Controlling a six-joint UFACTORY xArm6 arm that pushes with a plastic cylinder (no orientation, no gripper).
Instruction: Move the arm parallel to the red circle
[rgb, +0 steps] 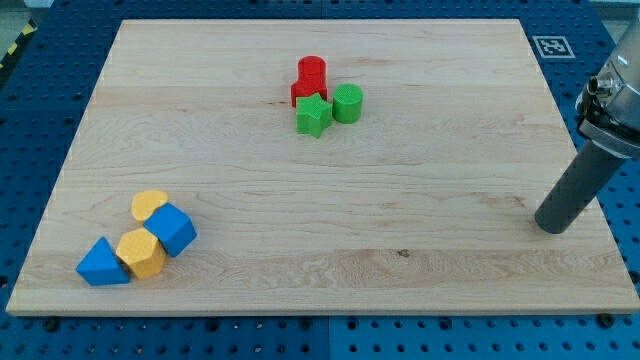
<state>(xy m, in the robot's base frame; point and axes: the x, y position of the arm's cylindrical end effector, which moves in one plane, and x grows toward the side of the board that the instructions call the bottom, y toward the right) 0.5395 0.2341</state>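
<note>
Red circle (312, 70) sits upper centre on the desk (430, 130); my tip (551, 227), lower right, has no gripper to judge.

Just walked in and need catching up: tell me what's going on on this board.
My tip rests on the wooden board near the view's right edge, touching no block. The red circle sits far off toward the view's top centre, bunched with another red block, a green star and a green circle. Two blue and two yellow blocks cluster at the view's bottom left. Nothing is being pushed.
</note>
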